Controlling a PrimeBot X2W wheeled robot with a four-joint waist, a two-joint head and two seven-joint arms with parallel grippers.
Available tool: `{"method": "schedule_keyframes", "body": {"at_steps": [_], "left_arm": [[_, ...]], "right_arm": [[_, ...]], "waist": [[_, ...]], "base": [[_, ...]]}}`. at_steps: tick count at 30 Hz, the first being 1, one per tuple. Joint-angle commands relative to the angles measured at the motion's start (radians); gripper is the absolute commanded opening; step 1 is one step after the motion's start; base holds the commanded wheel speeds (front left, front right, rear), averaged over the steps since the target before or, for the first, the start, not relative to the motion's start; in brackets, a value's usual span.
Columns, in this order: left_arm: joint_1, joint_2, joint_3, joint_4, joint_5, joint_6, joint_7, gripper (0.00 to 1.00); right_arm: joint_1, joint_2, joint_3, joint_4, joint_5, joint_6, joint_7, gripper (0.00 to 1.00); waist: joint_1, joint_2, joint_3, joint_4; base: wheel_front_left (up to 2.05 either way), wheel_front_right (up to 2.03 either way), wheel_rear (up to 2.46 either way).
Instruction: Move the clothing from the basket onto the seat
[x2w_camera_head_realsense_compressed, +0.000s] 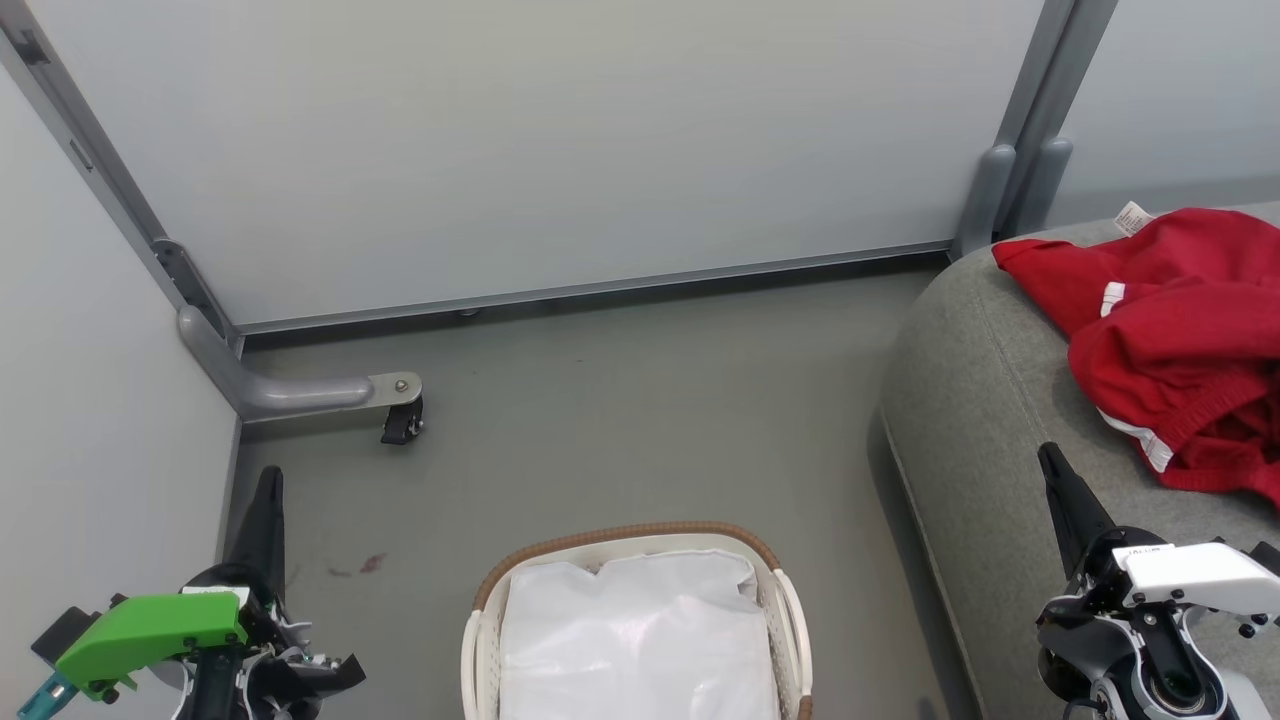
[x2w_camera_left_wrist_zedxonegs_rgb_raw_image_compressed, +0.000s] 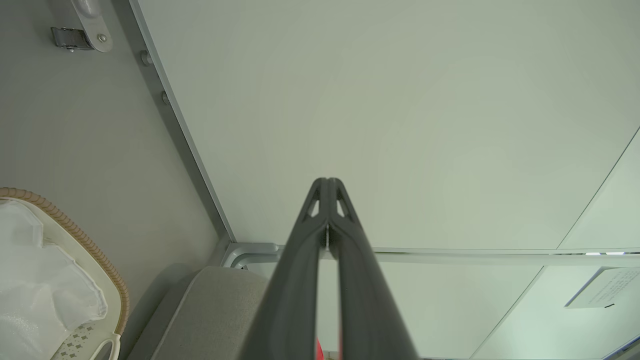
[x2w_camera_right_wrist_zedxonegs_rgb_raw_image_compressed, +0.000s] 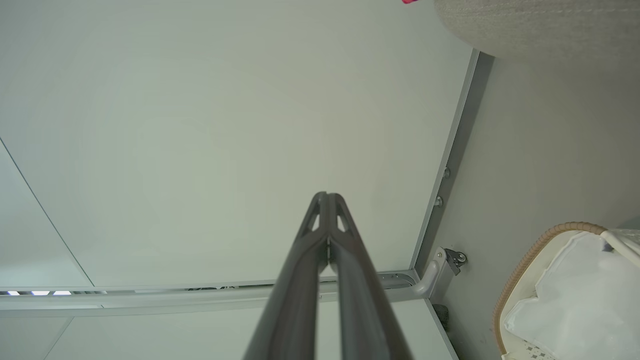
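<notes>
Red crumpled fabric garment (x2w_camera_head_realsense_compressed: 1180, 340) is lying on the large light-grey upholstered seat (x2w_camera_head_realsense_compressed: 980, 400), at two o'clock from the oval white plastic basket (x2w_camera_head_realsense_compressed: 630, 532), which is showing its white liner (x2w_camera_head_realsense_compressed: 640, 640). The right fingers (x2w_camera_head_realsense_compressed: 1070, 500) are sitting about level with the left fingers (x2w_camera_head_realsense_compressed: 262, 520), and both pairs are pressing together.

Basket (x2w_camera_head_realsense_compressed: 630, 531) cut off at bottom edge. Red garment (x2w_camera_head_realsense_compressed: 1180, 340) and seat (x2w_camera_head_realsense_compressed: 980, 420) run off right edge. Wall notice (x2w_camera_left_wrist_zedxonegs_rgb_raw_image_compressed: 607, 292) print too small to read.
</notes>
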Motion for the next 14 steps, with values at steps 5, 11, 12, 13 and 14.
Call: {"method": "schedule_keyframes", "body": {"at_steps": [5, 11, 12, 13, 14], "left_arm": [[-0.011, 0.007, 0.002, -0.001, -0.003, -0.004, 0.004, 0.0], [-0.011, 0.007, 0.002, -0.001, -0.003, -0.004, 0.004, 0.0], [-0.011, 0.007, 0.002, -0.001, -0.003, -0.004, 0.004, 0.0], [-0.011, 0.007, 0.002, -0.001, -0.003, -0.004, 0.004, 0.0], [-0.011, 0.007, 0.002, -0.001, -0.003, -0.004, 0.004, 0.0]], "right_arm": [[0.011, -0.006, -0.002, -0.003, 0.003, 0.0, 0.003, 0.0], [0.011, -0.006, -0.002, -0.003, 0.003, 0.0, 0.003, 0.0], [0.011, -0.006, -0.002, -0.003, 0.003, 0.0, 0.003, 0.0], [0.011, -0.006, -0.002, -0.003, 0.003, 0.0, 0.003, 0.0], [0.011, -0.006, -0.002, -0.003, 0.003, 0.0, 0.003, 0.0]], "waist": [[0.0, 0.0, 0.0, 0.0], [0.0, 0.0, 0.0, 0.0], [0.0, 0.0, 0.0, 0.0], [0.0, 0.0, 0.0, 0.0], [0.0, 0.0, 0.0, 0.0]], "base": [[0.0, 0.0, 0.0], [0.0, 0.0, 0.0], [0.0, 0.0, 0.0], [0.0, 0.0, 0.0], [0.0, 0.0, 0.0]]}}
